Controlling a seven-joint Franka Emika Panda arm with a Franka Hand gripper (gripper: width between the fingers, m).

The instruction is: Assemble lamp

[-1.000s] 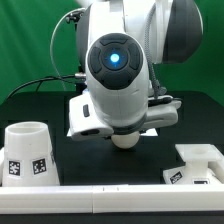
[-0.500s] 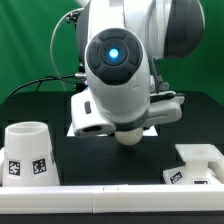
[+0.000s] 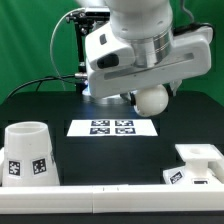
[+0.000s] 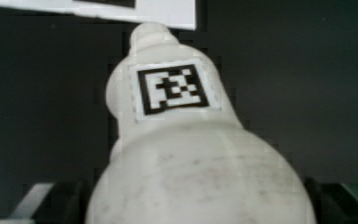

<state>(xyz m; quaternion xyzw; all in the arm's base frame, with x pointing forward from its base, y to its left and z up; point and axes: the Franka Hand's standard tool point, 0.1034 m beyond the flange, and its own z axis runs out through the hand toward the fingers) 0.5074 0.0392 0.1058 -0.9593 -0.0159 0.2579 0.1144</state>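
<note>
My gripper (image 4: 197, 206) is shut on the white round-headed bulb (image 4: 185, 150), with a dark finger on either side of it. The bulb's square tag (image 4: 172, 88) faces the wrist camera. In the exterior view the bulb's round head (image 3: 151, 98) hangs under the hand, well above the black table and a little in front of the marker board (image 3: 115, 127). The cone-shaped shade (image 3: 26, 152) stands upright at the exterior view's left front. The blocky base (image 3: 197, 164) sits at the exterior view's right front. Both are apart from the gripper.
A low white rail (image 3: 100, 191) runs along the table's front edge. A green backdrop and black cables stand behind the arm. The large white arm body (image 3: 145, 45) fills the upper middle of the exterior view.
The arm has risen and turned, carrying the bulb up and toward the exterior view's right. The marker board, hidden behind the arm before, now shows. The shade and base have not moved.
</note>
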